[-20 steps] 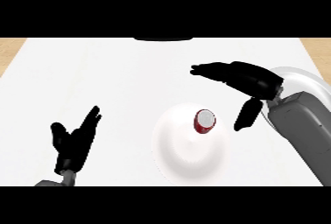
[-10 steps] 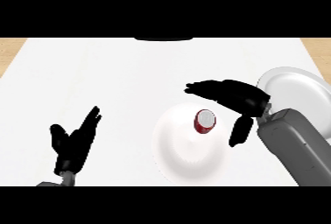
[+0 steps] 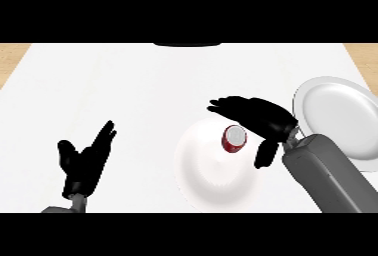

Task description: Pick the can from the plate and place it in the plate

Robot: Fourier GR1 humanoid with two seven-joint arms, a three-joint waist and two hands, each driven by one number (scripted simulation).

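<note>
White counter [image 3: 133, 85] w/ wood edges at far corners carried two plates: white plate [image 3: 203, 175] near centre, grey plate [image 3: 339, 112] at right edge.

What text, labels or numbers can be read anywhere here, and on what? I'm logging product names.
None can be read.
Can: red side and pale top, no legible label.
White plate under it and grey plate to the right: plain, no marks.
Counter: bare white, no signs.
</note>
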